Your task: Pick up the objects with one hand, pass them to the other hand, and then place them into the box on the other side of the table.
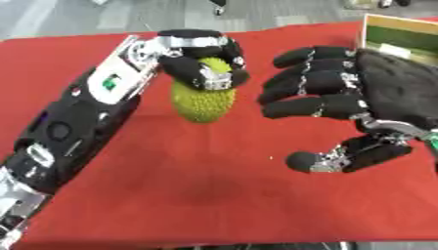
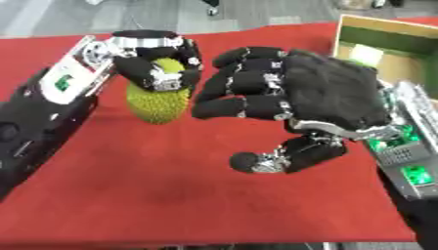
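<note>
The bench (image 1: 214,195) is covered in red cloth and fills most of both views. At its far right corner, on the robot's right side, stands an open cardboard box (image 2: 402,63) with a pale scrap inside.

The left arm comes in from the lower left. Its left hand (image 1: 201,56) has its fingers curled over the top of a yellow-green, bumpy, round ball (image 1: 204,100), probably a spiky massage ball. The ball hangs below the hand, clear of the cloth.

The right hand (image 2: 329,93) is just beside the ball on the right. It is spread open, its fingers pointing left toward the ball and its thumb held low beneath them, and it holds nothing. A small gap separates the fingertips (image 2: 209,110) from the ball.

By my judgement the handover is about to happen: the ball lies directly left of the open right hand, whose fingers and thumb could close around the exposed lower half.
</note>
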